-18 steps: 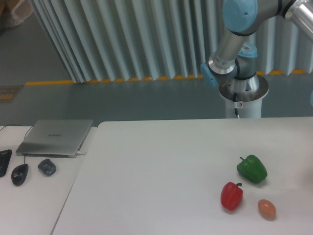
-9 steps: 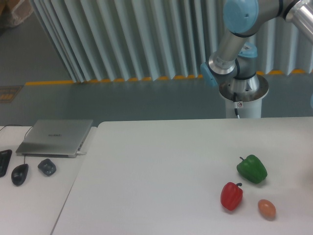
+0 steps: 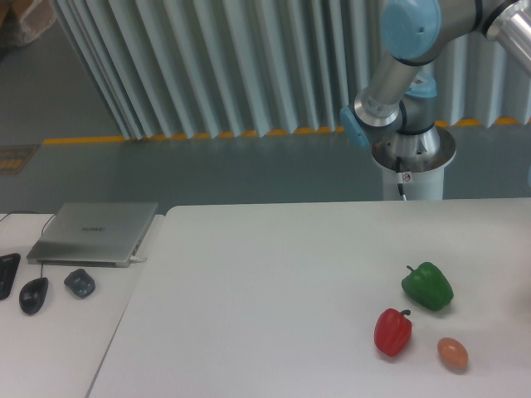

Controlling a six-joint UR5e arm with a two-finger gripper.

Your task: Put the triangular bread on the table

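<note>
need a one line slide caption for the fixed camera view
Robot arm reaches off frame above a white table holding a green pepper, red pepper and egg.

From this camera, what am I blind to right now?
- Gripper: out of frame; the arm runs off the top right edge, so open or shut is unknown.
- Triangular bread: not visible anywhere; the table shows only a green pepper, red pepper and egg.
- Table's right and near parts: cut by the frame.

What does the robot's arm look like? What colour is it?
The arm is made of shiny silver tubes joined by round joints with light blue caps. It stands on a round silver base with a thin black cable and a small red mark. Its claw is out of the picture.
</note>
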